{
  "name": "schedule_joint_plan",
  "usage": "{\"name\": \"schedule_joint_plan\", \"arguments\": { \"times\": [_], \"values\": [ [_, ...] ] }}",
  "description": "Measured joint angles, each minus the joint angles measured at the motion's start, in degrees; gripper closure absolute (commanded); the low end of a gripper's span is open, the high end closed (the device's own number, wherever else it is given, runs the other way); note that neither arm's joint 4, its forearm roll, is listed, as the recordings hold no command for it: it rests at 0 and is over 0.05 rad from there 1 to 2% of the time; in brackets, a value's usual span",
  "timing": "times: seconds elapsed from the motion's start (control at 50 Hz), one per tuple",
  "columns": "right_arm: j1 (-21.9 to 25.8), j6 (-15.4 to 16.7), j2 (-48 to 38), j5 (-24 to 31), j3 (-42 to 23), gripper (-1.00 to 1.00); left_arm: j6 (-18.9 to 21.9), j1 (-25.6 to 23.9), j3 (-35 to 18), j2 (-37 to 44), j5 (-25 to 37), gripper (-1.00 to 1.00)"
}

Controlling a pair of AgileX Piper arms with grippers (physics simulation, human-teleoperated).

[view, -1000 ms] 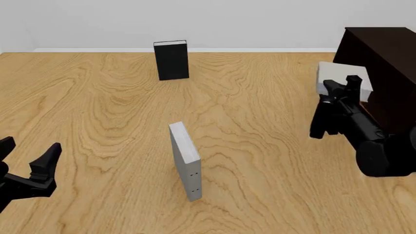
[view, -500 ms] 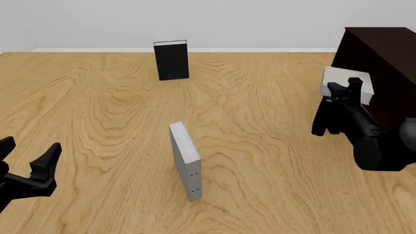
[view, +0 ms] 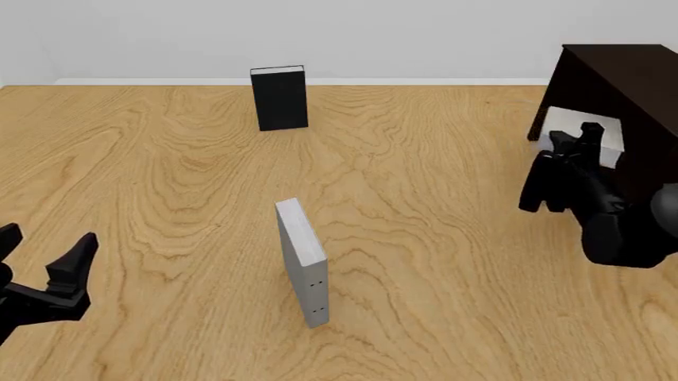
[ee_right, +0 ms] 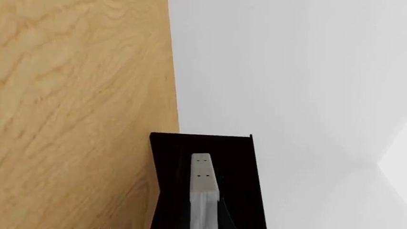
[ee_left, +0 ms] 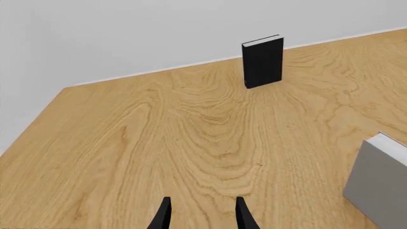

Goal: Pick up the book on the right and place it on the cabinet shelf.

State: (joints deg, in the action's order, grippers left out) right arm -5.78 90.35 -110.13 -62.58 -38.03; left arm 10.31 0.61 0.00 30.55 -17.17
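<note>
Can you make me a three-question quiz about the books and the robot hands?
1. Where is the black book?
A. far side of the table
B. inside the cabinet
C. in the left gripper

2. How many books are there?
A. one
B. three
C. five

3. What is the left gripper doing?
A. squeezing a book
B. open, holding nothing
C. touching the cabinet

Answers: 1 A, it stands by the far wall. 2 B, black, a grey book mid-table, and the book in the right gripper at the cabinet shelf. 3 B, fingers apart over bare table.
</note>
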Motion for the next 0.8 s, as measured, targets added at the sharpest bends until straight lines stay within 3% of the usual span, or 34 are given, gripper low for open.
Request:
{"name": "schedule_joint_plan", "arguments": {
  "times": [0.8],
  "values": [
    [-6.33,-1.76,-6.78,0.45,-6.24,1.00,0.24,0.62,0.00,0.80,-0.03,-1.00]
  ]
}}
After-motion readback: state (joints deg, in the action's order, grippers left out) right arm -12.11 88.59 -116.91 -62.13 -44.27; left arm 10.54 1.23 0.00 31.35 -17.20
